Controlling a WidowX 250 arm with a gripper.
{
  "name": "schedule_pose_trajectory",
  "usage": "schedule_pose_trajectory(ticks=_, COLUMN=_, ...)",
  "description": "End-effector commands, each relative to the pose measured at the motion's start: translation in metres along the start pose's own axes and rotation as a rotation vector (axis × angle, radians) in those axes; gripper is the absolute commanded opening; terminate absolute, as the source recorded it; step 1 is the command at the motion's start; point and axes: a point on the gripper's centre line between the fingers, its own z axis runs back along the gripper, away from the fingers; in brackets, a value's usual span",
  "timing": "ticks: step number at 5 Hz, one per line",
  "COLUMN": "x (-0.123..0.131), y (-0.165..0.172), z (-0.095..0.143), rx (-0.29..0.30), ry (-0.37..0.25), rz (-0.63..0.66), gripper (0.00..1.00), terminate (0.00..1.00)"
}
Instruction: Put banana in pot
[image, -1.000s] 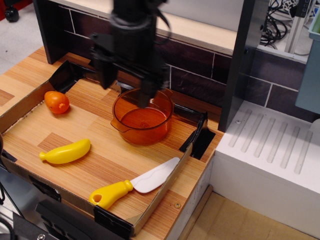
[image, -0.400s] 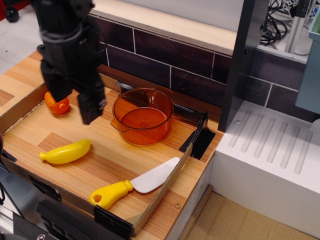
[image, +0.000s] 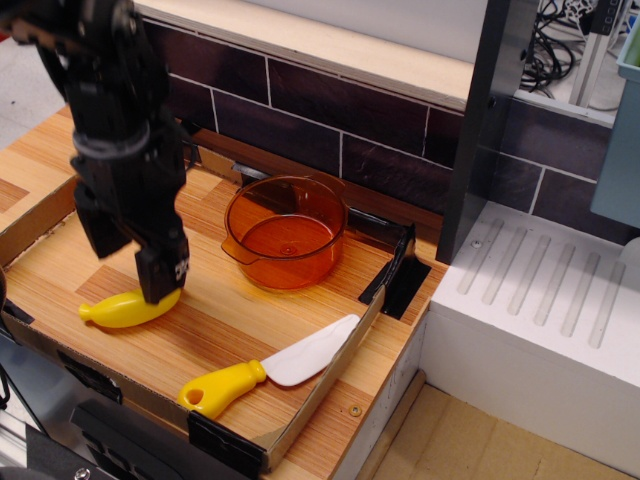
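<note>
The yellow toy banana (image: 122, 310) lies on its side near the front left of the wooden tray. My black gripper (image: 128, 266) hangs right over it with its two fingers (image: 160, 272) spread apart, open and empty, one finger tip at the banana's right end. The round orange-amber pot (image: 285, 232) stands upright and empty at the back middle of the tray, to the right of the gripper.
A white toy knife with a yellow handle (image: 267, 370) lies at the tray's front right. The tray has low cardboard walls (image: 322, 382) and black corner brackets (image: 398, 268). A dark tiled wall runs behind. A white ribbed drainer (image: 545, 300) stands to the right. The orange toy fruit is hidden behind the arm.
The gripper has moved from over the pot leftward and down toward the front, and now sits low over the banana. The orange toy fruit is now hidden by the arm.
</note>
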Motion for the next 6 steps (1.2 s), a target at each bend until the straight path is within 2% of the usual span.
schedule_pose_trajectory(ticks=1, x=0.0, y=0.007, z=-0.014, rx=0.015, ry=-0.019, rz=0.01, gripper=1.0, terminate=0.0)
schedule_pose_trajectory(ticks=2, x=-0.002, y=0.007, z=-0.02, rx=0.013, ry=-0.005, rz=0.011, gripper=1.0, terminate=0.0)
schedule_pose_trajectory(ticks=3, x=-0.005, y=0.004, z=-0.021, rx=0.019, ry=-0.008, rz=-0.012, gripper=0.0, terminate=0.0)
schedule_pose_trajectory(ticks=4, x=-0.006, y=0.003, z=-0.014, rx=0.016, ry=-0.025, rz=-0.025, gripper=0.0, terminate=0.0)
schedule_pose_trajectory(ticks=5, x=-0.005, y=0.001, z=0.007, rx=0.017, ry=-0.031, rz=-0.018, gripper=0.0, terminate=0.0)
schedule_pose_trajectory(ticks=6, x=0.006, y=0.0, z=0.038, rx=-0.01, ry=-0.067, rz=0.025, gripper=0.0, terminate=0.0)
